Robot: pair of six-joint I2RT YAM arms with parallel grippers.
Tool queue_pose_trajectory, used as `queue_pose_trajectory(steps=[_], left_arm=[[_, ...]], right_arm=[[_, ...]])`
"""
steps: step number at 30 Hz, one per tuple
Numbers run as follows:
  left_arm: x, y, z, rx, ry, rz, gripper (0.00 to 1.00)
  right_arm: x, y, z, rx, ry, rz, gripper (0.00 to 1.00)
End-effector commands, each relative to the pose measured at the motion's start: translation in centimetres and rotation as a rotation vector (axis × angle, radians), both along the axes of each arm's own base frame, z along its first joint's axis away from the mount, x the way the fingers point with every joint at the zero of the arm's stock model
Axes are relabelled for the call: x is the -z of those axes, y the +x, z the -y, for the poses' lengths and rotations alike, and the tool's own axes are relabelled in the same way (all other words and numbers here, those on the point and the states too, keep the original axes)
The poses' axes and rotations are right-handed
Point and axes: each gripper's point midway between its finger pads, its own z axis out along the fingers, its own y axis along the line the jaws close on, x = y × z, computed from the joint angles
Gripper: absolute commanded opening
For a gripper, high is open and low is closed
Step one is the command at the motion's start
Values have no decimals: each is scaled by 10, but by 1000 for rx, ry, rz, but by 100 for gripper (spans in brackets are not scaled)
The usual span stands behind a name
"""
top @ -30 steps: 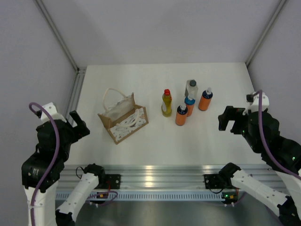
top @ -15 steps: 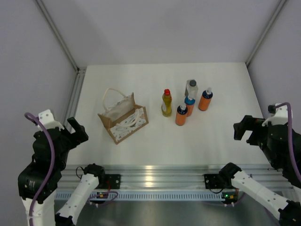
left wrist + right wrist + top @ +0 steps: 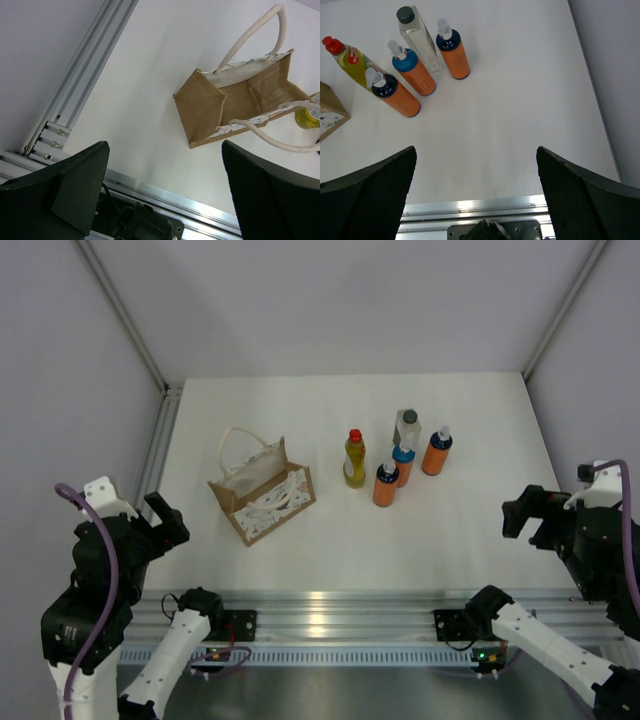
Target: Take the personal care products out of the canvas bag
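Left gripper (image 3: 168, 518): jaws spread wide, nothing between them.
Left gripper's place: above the near-left corner of the table (image 3: 300, 405), well apart from the bag.
Right gripper (image 3: 529, 519): jaws spread wide, nothing between them.
Right gripper's place: above the near-right edge, well apart from the bottles.
Canvas bag (image 3: 262, 492): upright on the left half of the table, mouth open, white loop handles standing up.
Yellow bottle (image 3: 354, 462): red cap, upright on the table, near the bag's right side, outside it.
Orange bottles (image 3: 386, 486) (image 3: 403, 465) (image 3: 436, 453): upright, clustered just right of the yellow one.
Clear bottle (image 3: 407, 428): grey cap, upright just behind the middle orange one.
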Motion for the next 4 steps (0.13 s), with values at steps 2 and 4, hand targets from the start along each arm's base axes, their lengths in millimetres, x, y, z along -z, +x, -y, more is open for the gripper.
queue_pose_trajectory(steps=[2,4], left_arm=[[4,2,0,-5,-2,-7,98],[6,3,0,-7,-4,-13,98]], right_arm=[[7,-7,12,38,-52,-48,99],[7,-5,10,36,-57,-55,100]])
